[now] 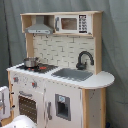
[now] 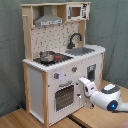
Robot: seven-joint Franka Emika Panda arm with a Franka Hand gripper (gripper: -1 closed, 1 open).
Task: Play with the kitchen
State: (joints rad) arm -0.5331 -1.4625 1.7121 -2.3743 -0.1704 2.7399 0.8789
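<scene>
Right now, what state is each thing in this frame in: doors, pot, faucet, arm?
Oven door: shut.
Cupboard door under the sink: shut.
Microwave door: shut.
Pot: upright on the stove.
Faucet: upright, spout over the sink; no water seen.
Gripper: in front of the kitchen, by the oven door's right edge in the second exterior view; contact unclear.

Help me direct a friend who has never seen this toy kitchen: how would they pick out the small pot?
Start at the toy kitchen, white and light wood, with a grey range hood up top. Directly under that hood lies the black stovetop, beside the sink. The small metal pot stands on it, the only loose, shiny item on the counter.
</scene>
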